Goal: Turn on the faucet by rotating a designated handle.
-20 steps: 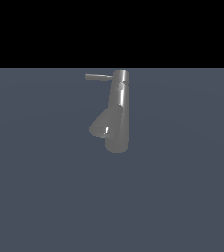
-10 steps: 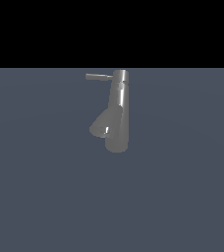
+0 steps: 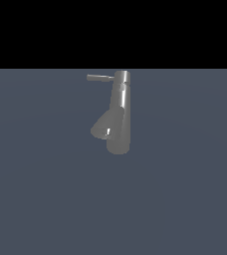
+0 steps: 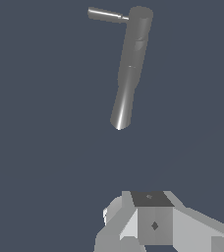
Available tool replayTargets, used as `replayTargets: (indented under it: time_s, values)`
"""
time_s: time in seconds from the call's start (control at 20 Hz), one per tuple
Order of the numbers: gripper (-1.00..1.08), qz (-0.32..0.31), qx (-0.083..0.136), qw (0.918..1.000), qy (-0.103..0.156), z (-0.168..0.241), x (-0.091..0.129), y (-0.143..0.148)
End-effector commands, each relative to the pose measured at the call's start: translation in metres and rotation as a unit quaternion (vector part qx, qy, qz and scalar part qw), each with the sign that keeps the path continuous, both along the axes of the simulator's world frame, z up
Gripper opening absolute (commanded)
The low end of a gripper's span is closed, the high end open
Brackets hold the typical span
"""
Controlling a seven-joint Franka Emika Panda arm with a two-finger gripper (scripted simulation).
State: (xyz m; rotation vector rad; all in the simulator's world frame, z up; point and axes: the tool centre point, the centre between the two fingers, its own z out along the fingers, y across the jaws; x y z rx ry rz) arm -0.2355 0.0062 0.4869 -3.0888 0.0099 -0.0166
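You had the faucet [image 3: 120, 114] standing upright on the grey floor [image 3: 185, 199], its handle [image 3: 99, 77] pointing toward the exterior view's left, well apart from your gripper [image 4: 153, 224], whose opening I couldn't tell.

White robot gripper [image 4: 155, 224]: cut off by the wrist picture's lower edge; finger spacing cannot be told; outside the exterior picture
Shiny grey metal faucet [image 4: 131, 64]: short thick spout not distinguishable in the wrist picture
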Motion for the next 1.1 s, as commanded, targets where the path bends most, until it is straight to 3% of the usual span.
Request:
replayTargets:
  time_s: [0.0, 0.55, 1.05]
  values:
    - [-1.0, -0.013, 0.005, 0.9999, 0.002, 0.0, 0.007, 0.001]
    - [-1.0, -0.124, 0.037, 0.9914, 0.021, -0.006, 0.062, 0.006]
    - [-1.0, -0.254, 0.059, 0.9641, 0.048, -0.026, 0.126, 0.013]
